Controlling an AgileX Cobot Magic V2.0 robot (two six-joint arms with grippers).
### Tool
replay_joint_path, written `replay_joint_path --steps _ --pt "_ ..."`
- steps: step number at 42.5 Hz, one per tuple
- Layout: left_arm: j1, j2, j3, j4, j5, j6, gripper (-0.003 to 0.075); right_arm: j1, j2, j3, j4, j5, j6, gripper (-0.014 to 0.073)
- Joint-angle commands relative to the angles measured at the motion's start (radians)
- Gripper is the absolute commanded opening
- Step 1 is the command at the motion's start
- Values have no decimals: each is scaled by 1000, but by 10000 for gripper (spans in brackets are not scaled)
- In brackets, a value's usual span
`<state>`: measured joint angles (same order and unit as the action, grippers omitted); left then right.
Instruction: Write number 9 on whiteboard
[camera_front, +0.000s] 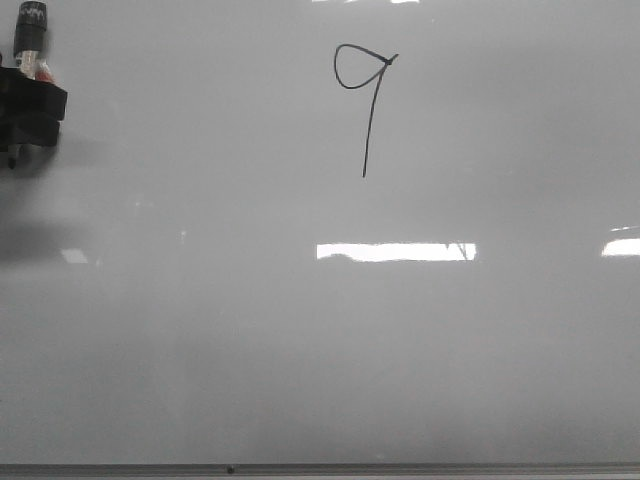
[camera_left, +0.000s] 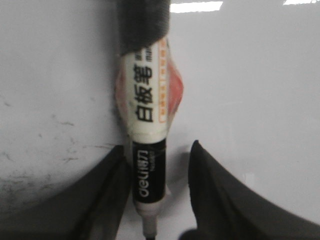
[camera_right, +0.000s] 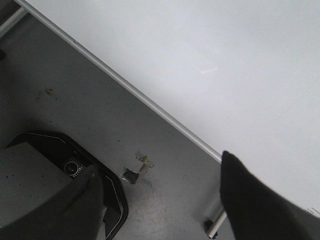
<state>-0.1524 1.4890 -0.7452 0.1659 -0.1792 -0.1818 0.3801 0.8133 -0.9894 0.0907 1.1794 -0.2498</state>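
My whiteboard (camera_front: 300, 340) carries everything here: a glossy pale grey sheet that fills my front view, closed along its near edge by a thin grey frame (camera_front: 320, 468) with one small dark dot on it. Bright rectangular reflections sit on its surface, one near the centre and another at 3 o'clock. Drawn directly on it, toward 12 o'clock, is the 9 (camera_front: 364, 100): a thin black line, a small rounded loop with a long, nearly straight tail. From my right wrist, the board's frame runs beside a grey floor (camera_right: 75, 115), where a small scrap (camera_right: 139, 167) lies near the frame.
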Motion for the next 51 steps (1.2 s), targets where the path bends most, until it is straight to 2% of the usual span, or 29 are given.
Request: replay_joint_path --steps 1,4,9,15,22,31,34,38,43,47,51 --pt "-2 -44 -23 -9 -20 -8 356 -4 -7 -27 -5 -44 3 519" --pt "-2 -81 -30 -2 51 -8 356 -4 -20 -27 -6 -44 39 519" --pt "-6 -172 -63 12 255 -8 356 -7 -78 -17 -16 -53 140 519" --pt "-62 -308 -95 34 469 -3 356 -7 -173 49 -21 -99 193 519" --pt "-226 -477 -100 36 650 47 356 -7 -248 122 -24 -112 194 519" --pt "-455 -626 -100 36 852 48 356 -7 -345 183 -33 -49 201 519" --pt "-517 -657 -100 36 918 45 356 -7 -397 202 -40 -13 208 519" --pt "-546 -679 -100 36 1026 21 356 -7 -452 213 -56 63 241 519" --pt "-546 -695 -100 78 1093 8 356 -7 -503 213 -128 125 280 519" --pt "-546 -699 -100 155 1096 -39 356 -7 -537 213 -169 146 282 519" --pt "-546 -699 -100 159 1089 -38 356 -7 -570 213 -169 147 284 519"
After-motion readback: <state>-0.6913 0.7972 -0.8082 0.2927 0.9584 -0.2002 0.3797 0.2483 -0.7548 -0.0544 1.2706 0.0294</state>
